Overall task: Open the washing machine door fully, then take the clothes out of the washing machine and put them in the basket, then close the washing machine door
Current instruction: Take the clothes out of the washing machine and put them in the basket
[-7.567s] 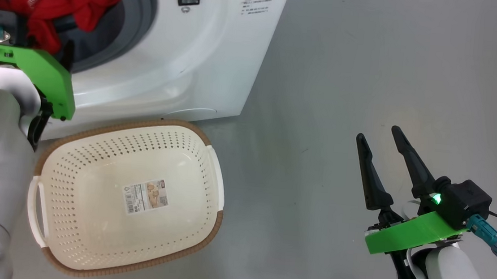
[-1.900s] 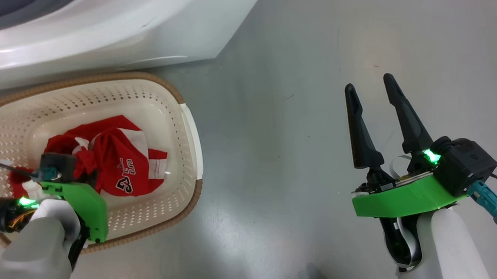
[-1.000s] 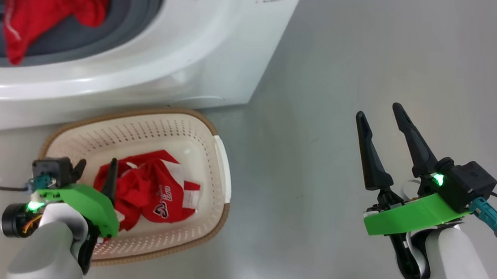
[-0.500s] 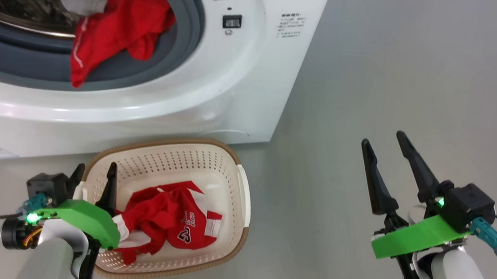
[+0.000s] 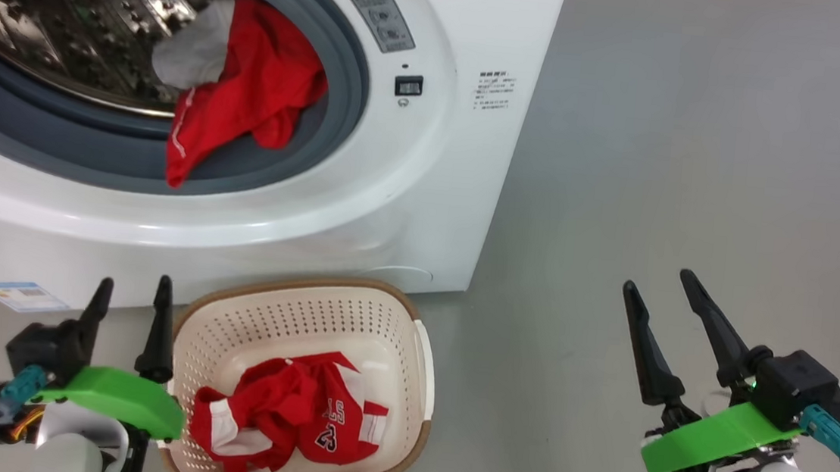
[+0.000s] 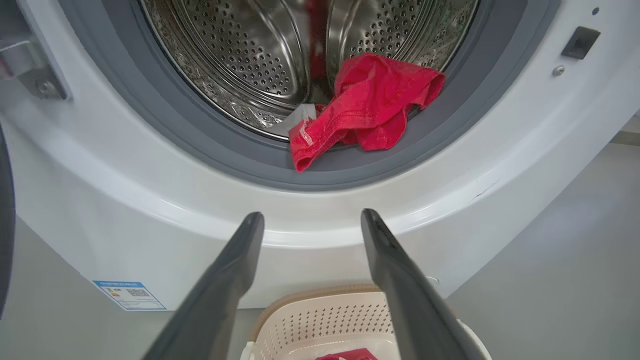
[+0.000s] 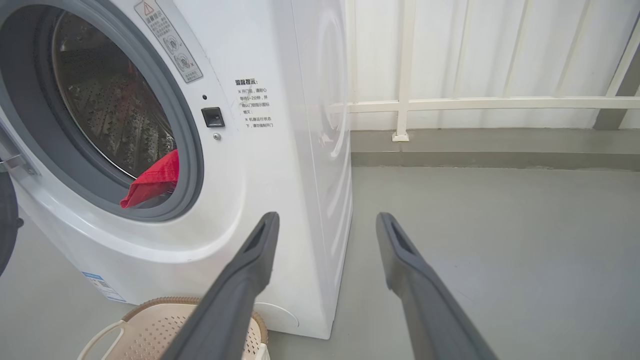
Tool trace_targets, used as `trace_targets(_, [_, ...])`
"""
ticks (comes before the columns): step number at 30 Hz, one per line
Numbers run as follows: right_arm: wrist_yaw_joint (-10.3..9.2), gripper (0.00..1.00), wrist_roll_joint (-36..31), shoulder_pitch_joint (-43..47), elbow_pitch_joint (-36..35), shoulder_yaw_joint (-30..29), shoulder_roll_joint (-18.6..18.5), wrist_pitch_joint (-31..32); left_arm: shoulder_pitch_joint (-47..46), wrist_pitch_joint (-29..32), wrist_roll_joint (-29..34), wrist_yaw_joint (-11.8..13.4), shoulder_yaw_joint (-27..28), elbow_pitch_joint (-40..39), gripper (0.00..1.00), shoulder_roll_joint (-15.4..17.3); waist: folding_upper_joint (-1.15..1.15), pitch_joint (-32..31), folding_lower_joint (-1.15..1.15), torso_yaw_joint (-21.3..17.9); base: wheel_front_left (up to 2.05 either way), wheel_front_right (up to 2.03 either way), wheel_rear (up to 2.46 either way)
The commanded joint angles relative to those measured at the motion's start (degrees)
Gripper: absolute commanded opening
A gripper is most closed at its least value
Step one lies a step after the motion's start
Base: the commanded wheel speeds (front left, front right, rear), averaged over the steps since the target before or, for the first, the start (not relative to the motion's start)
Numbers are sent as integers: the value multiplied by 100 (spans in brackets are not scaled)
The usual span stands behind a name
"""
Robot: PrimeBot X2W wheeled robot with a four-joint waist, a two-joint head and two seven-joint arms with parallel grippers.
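My white front-loading washing machine point(image 5: 424, 191) takes the upper left of my head view, its round mouth uncovered, with the steel drum point(image 5: 67, 15) showing inside the grey gasket point(image 5: 342, 85). The washing machine door point(image 6: 4, 220) is a dark curved sliver at the left edge of my left wrist view, swung clear of the mouth. The cream basket point(image 5: 291, 314) sits on the grey floor point(image 5: 702, 139) at bottom centre, just in front of the machine, and a red jersey point(image 5: 297, 423) with white trim and numbers lies crumpled in it. A second red garment point(image 5: 249, 99) hangs over the gasket's lower right lip, with a pale grey piece point(image 5: 192, 56) touching it. My left pincer point(image 5: 135, 281) stands spread and empty at the lower left, just beside the basket's rim. My right pincer point(image 5: 656, 279) is spread and empty at the lower right, well apart from the basket. A small blue label point(image 5: 23, 295) sits low on the machine's front.
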Motion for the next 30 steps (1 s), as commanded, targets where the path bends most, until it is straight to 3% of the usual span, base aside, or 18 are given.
trace_targets(1, [9,100,78,98,-124,70,-40,-27,100,-71,98,6,225,-281,100,98,0,-132,0,59,0,0,0])
trace_targets(15, [9,100,121,407,-125,-4,-170,-27,1024,-71,438,37,433,-1736,100,-21,0,-519,0,64,0,0,0])
trace_targets(30, [9,100,89,918,-162,-229,-144,-27,1953,-71,437,304,282,-2975,100,-49,0,-834,0,74,0,0,0])
